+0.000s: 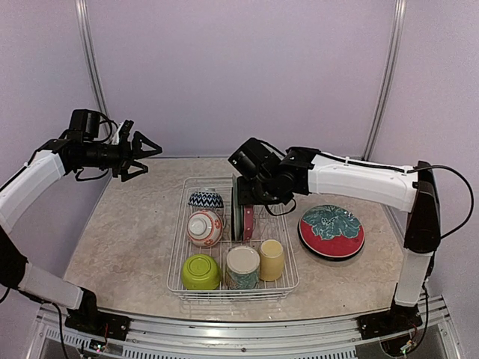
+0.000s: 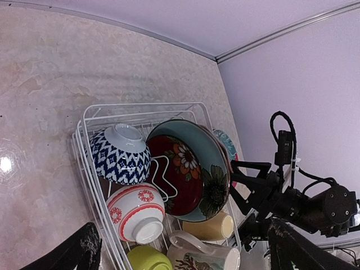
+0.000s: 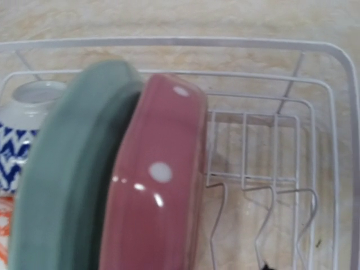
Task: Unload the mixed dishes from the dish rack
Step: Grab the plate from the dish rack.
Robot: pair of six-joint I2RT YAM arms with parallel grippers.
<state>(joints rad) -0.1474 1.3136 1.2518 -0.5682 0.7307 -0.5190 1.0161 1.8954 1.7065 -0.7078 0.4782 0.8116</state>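
Rack (image 1: pixel 178 250) holds bowls (image 1: pixel 203 226), mug (image 1: pixel 242 267), cup (image 1: pixel 271 259), plates (image 1: pixel 242 217): on edge, faces sideways. Left gripper (image 1: pixel 141 155) wide; right gripper (image 1: pixel 251 196) over plates, spread unclear.

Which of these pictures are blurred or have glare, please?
Right wrist view: the green plate and pink plate are close and blurred, with bright reflections on the pink one. Left wrist view: sharp, one glare spot on the table. Top view: sharp, even light.
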